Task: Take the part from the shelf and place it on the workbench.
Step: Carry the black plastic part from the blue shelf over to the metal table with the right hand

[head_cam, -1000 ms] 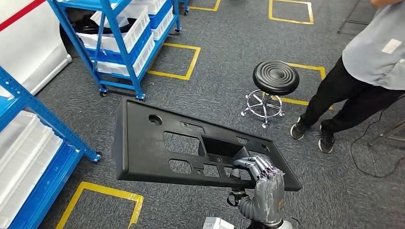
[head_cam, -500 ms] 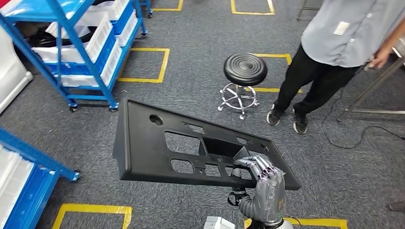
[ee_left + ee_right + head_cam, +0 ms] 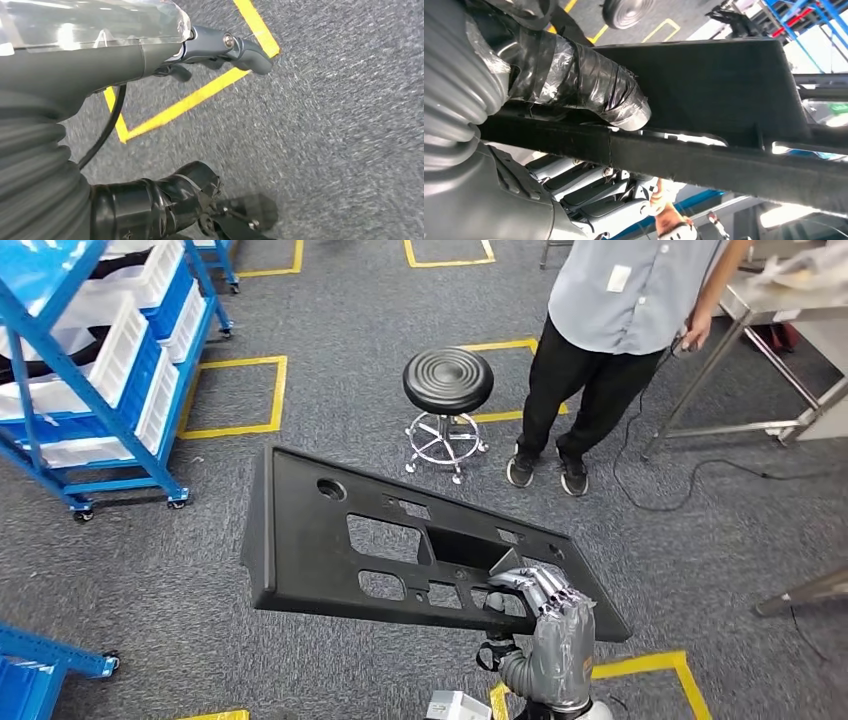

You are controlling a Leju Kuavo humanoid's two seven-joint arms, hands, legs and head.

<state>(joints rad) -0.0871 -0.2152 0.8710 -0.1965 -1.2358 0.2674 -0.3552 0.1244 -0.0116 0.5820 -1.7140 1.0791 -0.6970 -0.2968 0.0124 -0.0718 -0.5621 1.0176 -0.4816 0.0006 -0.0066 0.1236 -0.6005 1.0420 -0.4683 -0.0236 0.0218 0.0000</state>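
One hand does the holding: the right hand grips the near right end of the part, a long black plastic panel with cut-outs, its fingers curled over the panel's top face; from the right wrist view the taped thumb presses one face of the part while the paler fingers close on the other. That panel is carried in the air over the grey carpet, tilted, its long end reaching away to the robot's left. Hanging above the carpet and a yellow tape line, the left hand holds nothing; how far its fingers are apart cannot be told. Beyond the part stands a black round stool on a chrome base, and just beside it a person in a grey shirt bearing a small white label, too small to read. Blue shelving with white bins stands to the far left, and a metal-legged table at the far right.
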